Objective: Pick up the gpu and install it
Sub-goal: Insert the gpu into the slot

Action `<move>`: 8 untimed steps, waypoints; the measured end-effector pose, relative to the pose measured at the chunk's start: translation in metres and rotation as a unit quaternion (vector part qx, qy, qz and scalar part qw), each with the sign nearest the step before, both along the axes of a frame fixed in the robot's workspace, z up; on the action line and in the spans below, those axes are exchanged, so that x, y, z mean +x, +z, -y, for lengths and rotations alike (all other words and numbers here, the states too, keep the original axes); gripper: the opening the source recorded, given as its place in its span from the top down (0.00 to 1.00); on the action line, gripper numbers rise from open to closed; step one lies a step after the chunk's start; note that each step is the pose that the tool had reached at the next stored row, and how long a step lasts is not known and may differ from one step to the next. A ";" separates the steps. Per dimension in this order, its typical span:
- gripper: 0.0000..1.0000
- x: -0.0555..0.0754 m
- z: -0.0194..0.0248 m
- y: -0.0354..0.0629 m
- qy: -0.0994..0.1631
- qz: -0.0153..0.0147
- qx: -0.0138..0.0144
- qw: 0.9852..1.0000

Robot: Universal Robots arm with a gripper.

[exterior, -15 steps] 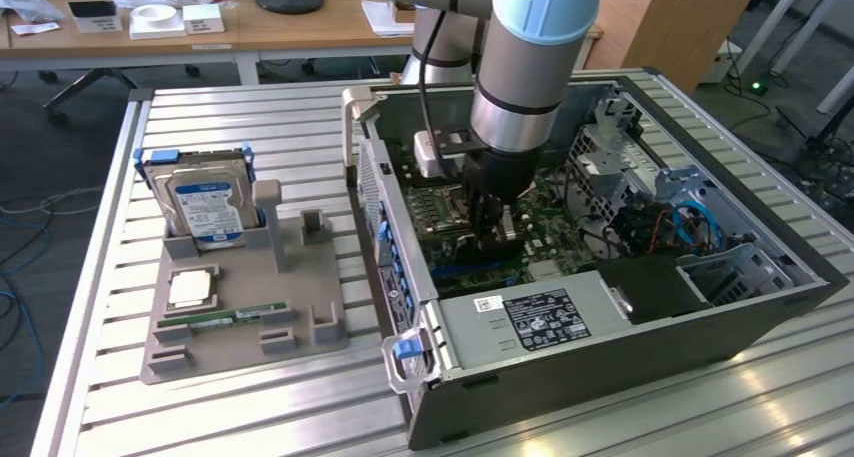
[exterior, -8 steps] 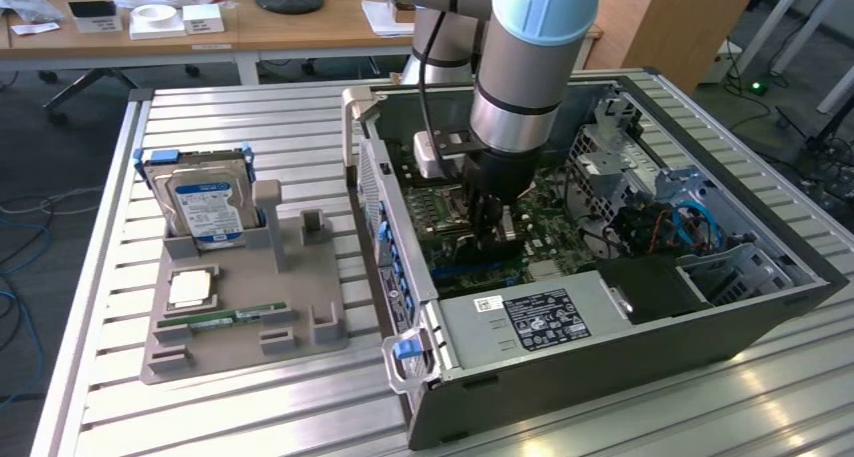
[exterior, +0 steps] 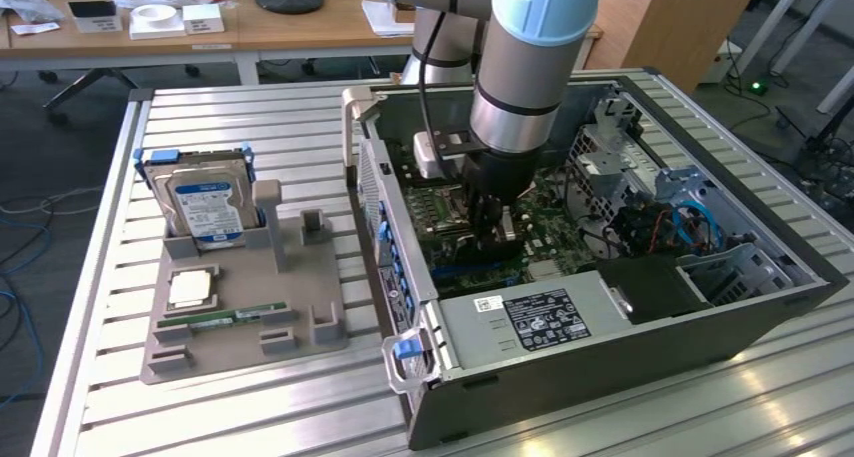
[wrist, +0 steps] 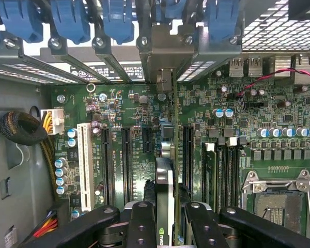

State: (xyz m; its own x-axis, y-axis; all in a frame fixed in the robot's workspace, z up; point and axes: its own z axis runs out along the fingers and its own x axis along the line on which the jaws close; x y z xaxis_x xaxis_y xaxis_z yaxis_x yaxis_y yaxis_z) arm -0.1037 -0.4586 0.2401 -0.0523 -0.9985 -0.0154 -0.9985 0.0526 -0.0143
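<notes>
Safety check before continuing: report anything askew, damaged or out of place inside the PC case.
Nothing stands out. The tool holds the gpu edge-on, upright over the motherboard slots, its bracket toward the rear slot covers. The cable bundle lies clear at the side.

- Motherboard (wrist: pixel 144 113): glossy green circuit board.
- Computer case (exterior: pixel 747 307): dull grey sheet metal.
- Parts holder (exterior: pixel 240 327): matt grey plastic.
- Table (exterior: pixel 267 127): ribbed brushed aluminium.
</notes>
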 end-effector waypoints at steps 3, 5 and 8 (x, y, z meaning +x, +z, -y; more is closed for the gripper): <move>0.73 0.000 0.0000 -0.0003 0.000 0.000 0.000 1.000; 0.73 0.000 0.0000 -0.0004 0.000 0.000 0.000 1.000; 0.73 0.000 0.0000 -0.0003 0.000 0.000 0.000 1.000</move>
State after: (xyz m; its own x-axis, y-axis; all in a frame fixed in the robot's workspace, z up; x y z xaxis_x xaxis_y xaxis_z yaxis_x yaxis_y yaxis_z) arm -0.1037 -0.4586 0.2398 -0.0524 -0.9985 -0.0155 -0.9985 0.0526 -0.0143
